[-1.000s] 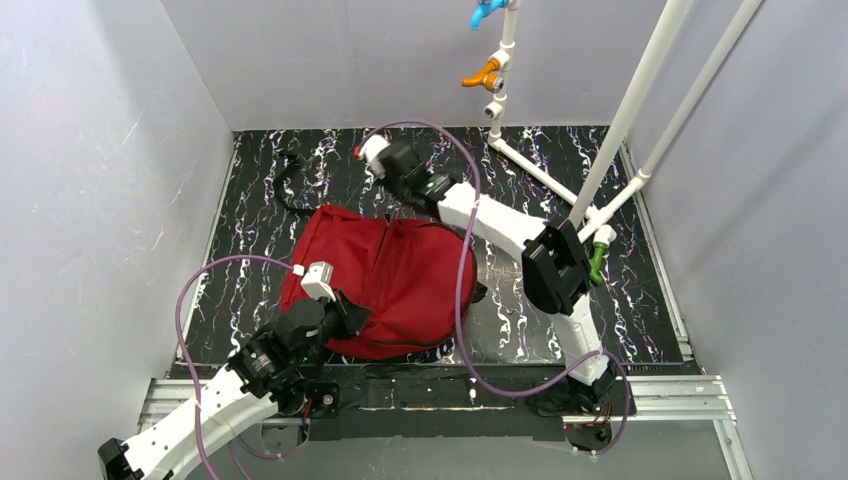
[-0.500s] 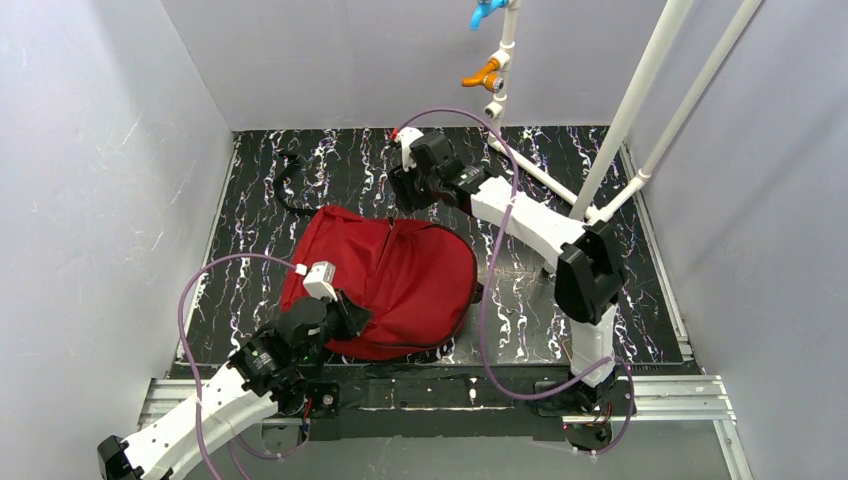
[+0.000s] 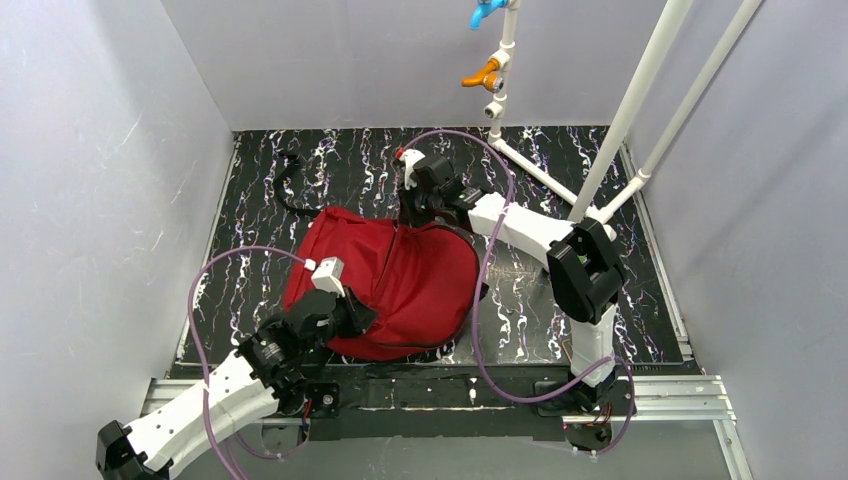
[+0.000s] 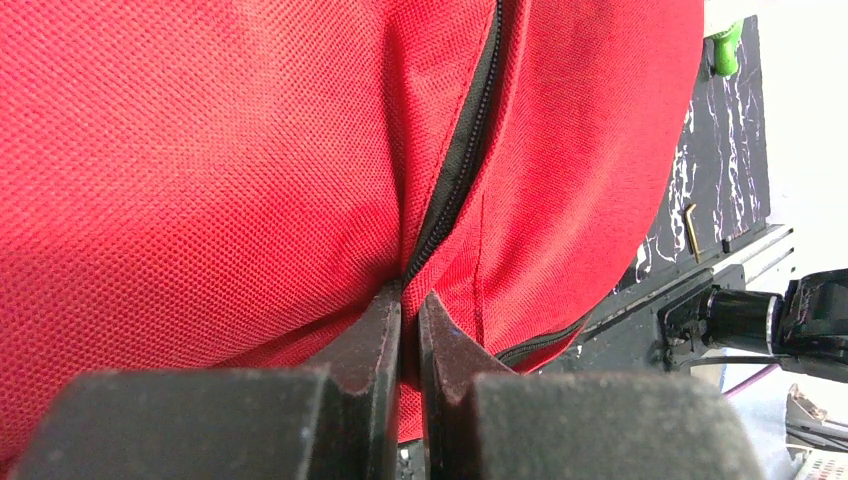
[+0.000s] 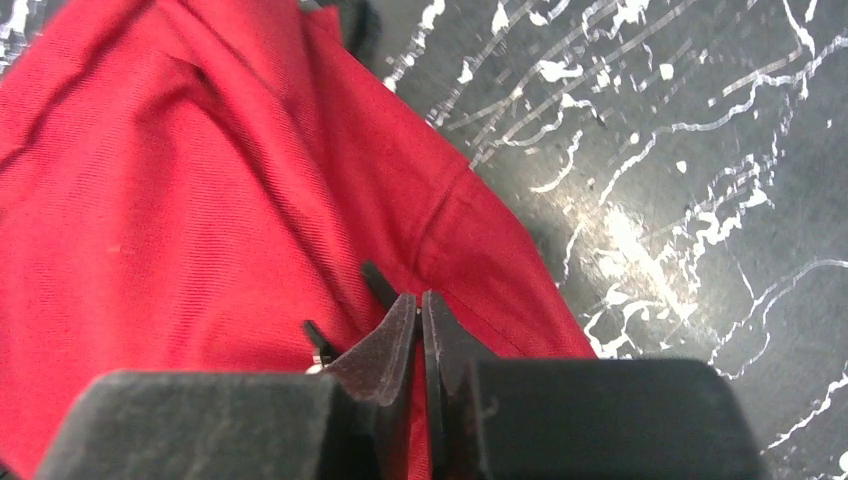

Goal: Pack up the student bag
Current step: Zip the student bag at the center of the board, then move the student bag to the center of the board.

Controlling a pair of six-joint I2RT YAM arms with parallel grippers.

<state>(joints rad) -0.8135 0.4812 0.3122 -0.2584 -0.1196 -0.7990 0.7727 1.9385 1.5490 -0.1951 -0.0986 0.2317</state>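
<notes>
Left pincer [image 4: 410, 292] and right pincer [image 5: 418, 298] pinch the student bag [image 3: 410, 280] (coarse red weave)

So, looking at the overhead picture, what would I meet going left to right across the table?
left arm's white forearm → student bag → right arm's black elbow
</notes>
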